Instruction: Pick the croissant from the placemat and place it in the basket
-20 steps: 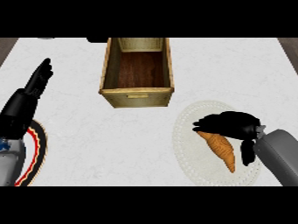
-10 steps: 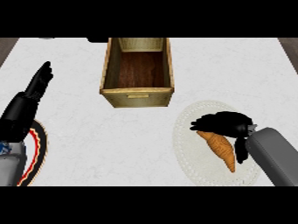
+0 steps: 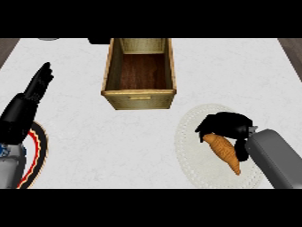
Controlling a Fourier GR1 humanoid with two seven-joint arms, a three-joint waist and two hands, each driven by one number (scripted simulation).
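Your right hand [image 3: 226, 126] curls over the orange, tapered croissant's [image 3: 224, 152] upper end — on the round white placemat [image 3: 191, 155]; left hand [image 3: 35, 88] open, resting.

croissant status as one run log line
croissant on placemat | right hand curled on its top end | basket empty | left hand open
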